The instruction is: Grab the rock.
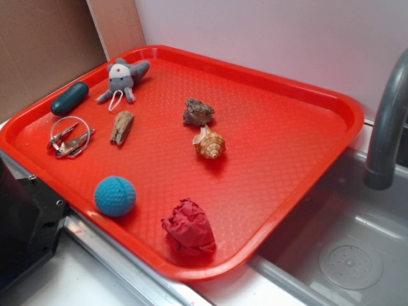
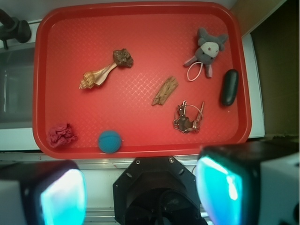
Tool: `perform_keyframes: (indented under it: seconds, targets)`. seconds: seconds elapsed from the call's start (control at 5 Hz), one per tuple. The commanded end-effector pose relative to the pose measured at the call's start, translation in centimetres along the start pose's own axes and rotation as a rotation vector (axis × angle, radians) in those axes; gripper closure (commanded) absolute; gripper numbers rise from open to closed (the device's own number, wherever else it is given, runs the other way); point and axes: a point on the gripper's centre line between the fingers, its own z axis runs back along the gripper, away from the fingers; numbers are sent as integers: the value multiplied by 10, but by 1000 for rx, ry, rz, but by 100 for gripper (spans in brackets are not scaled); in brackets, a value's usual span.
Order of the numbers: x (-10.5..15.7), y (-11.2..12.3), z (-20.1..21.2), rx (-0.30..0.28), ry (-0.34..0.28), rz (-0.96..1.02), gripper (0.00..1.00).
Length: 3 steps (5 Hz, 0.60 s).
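The gripper [image 2: 140, 192] hangs high above the near edge of the red tray [image 2: 140, 14], its 2 jaws wide open and holding nothing. The reach has not begun (my guess). Next it must go forward and down. The rock [image 2: 123, 57] sits far ahead, touching the seashell [image 2: 96, 77].

one rock [image 1: 198, 112], one seashell [image 1: 209, 143], one ball [image 1: 115, 196], one tray [image 1: 293, 134]

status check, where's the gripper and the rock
Gripper open, high above the tray's near edge, holding nothing. Rock mid-tray, untouched. Seashell right against it; nothing else close.
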Motion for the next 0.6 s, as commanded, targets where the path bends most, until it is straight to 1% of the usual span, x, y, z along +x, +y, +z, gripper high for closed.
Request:
perform_keyframes:
  seconds: [0.0, 0.2, 0.4]
  targets:
    - [0, 0, 0, 0, 0, 0, 0]
    - [45, -25, -42, 82, -58, -220, 0]
    - [59, -42, -85, 53, -40, -386, 0]
